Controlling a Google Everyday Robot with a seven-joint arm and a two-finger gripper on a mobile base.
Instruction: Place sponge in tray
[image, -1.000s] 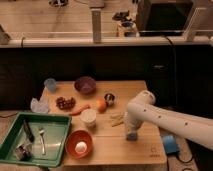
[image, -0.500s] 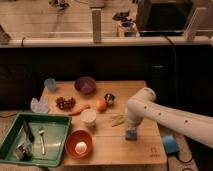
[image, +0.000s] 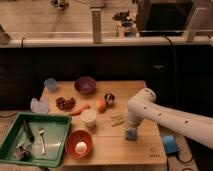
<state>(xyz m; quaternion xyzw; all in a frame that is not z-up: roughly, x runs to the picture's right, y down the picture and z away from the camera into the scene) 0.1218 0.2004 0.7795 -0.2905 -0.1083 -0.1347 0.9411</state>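
The small blue sponge (image: 131, 134) lies on the wooden table (image: 107, 150), right of centre near the front. My gripper (image: 131, 128) hangs from the white arm (image: 165, 116) that reaches in from the right. It sits directly over the sponge and hides the sponge's top. The green tray (image: 56, 131) stands at the front left of the table, well left of the gripper. It holds a fork (image: 42, 140) and other utensils.
An orange bowl (image: 80, 143) with a white object stands between tray and sponge. A white cup (image: 88, 117), carrot (image: 80, 109), orange (image: 101, 105), metal cup (image: 109, 98), grapes (image: 65, 102), purple bowl (image: 85, 85) and blue cup (image: 50, 84) lie farther back. A bright blue object (image: 169, 144) sits past the right edge.
The arm's wrist has shifted slightly up and back over the sponge. The sponge stays at about the same spot on the table.
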